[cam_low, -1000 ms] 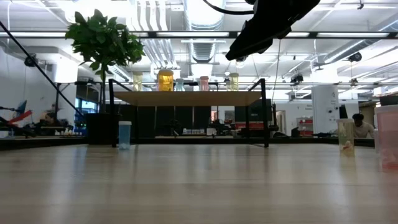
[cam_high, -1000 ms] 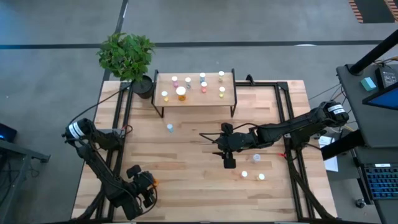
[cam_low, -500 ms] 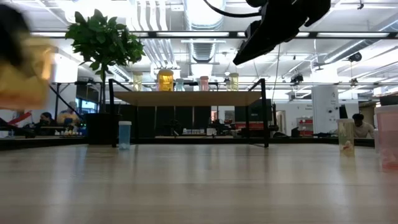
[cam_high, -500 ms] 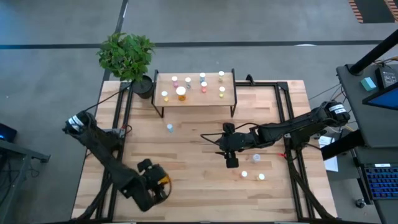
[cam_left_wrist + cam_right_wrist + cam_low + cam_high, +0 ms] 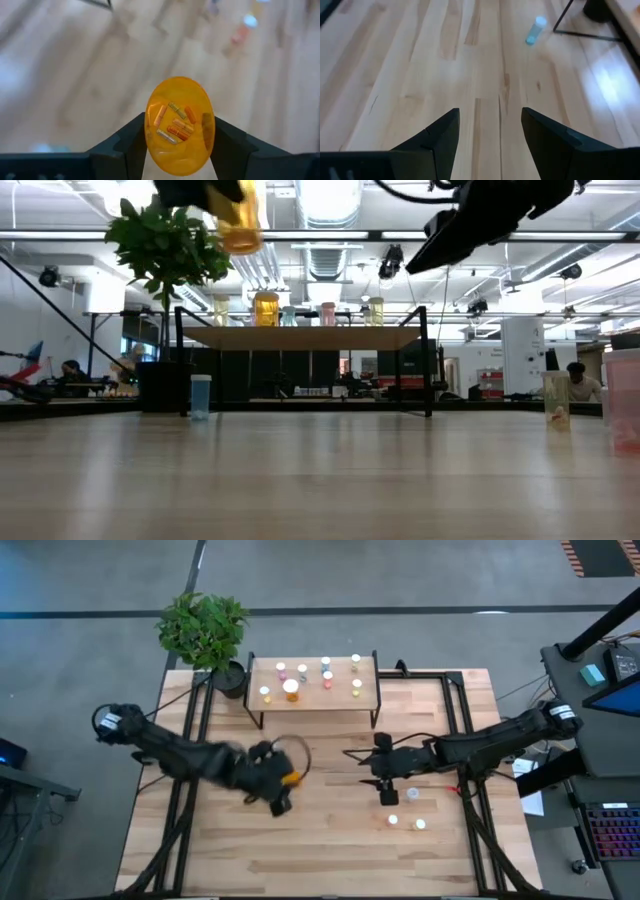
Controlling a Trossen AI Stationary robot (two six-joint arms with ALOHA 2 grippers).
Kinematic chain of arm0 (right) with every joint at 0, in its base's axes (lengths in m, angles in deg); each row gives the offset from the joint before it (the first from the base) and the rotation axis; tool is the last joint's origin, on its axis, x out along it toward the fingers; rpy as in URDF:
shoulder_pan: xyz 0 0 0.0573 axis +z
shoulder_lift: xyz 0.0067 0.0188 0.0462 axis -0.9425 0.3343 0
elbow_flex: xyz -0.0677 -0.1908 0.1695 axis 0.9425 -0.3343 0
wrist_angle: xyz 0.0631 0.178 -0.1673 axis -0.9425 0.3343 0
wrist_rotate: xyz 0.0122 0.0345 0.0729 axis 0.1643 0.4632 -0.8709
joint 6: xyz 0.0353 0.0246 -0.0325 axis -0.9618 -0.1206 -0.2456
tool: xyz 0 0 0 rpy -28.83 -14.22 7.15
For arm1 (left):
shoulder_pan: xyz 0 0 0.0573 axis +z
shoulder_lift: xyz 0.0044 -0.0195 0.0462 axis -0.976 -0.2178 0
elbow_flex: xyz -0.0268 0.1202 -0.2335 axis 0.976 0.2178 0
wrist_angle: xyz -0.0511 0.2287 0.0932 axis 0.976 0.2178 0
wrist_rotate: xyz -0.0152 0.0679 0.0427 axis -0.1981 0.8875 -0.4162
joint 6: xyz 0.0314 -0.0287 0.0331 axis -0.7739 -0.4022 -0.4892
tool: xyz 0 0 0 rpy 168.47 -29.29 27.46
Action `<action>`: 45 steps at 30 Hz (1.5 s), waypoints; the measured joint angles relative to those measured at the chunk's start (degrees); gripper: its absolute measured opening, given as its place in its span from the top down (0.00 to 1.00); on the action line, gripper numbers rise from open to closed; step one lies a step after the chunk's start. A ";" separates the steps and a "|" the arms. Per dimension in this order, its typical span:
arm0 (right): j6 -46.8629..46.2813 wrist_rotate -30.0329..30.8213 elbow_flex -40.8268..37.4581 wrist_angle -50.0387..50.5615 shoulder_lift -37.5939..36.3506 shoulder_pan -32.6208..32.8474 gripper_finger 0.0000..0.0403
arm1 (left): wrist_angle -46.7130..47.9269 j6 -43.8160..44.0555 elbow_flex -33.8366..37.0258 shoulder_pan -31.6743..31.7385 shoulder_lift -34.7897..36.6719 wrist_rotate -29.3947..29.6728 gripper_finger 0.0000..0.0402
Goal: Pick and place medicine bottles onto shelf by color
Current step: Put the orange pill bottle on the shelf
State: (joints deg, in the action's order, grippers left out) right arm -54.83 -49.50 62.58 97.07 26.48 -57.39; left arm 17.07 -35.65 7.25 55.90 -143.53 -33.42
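An orange bottle (image 5: 179,134) is gripped between the left hand (image 5: 278,783) fingers, raised above the bench (image 5: 320,850) near the shelf (image 5: 314,679). The right hand (image 5: 490,137) is held open, empty, over the bench centre.

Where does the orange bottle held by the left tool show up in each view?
High view: orange bottle mid-table, in the left tool.
Low view: top left, just right of the plant's top.
Left wrist view: centre, between the fingers.
Right wrist view: not in it.
Shared landmark: the shelf, in the high and low views.
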 joint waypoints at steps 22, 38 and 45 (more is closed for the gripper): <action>2.08 0.09 -2.47 -3.73 -5.01 0.00 0.50 | -9.10 -21.15 -8.38 35.65 -12.77 0.14 0.60; 3.02 0.07 -2.47 -3.24 -5.27 0.00 0.50 | -11.06 -18.78 -8.34 36.65 -13.97 0.94 0.60; 2.99 0.05 -2.47 -3.26 -5.27 0.00 0.50 | -12.01 -18.91 -8.34 36.67 -15.41 1.18 0.60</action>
State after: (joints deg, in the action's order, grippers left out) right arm -51.83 -49.44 60.11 93.82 21.21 -57.39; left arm 5.07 -54.56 -1.08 92.58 -158.94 -32.25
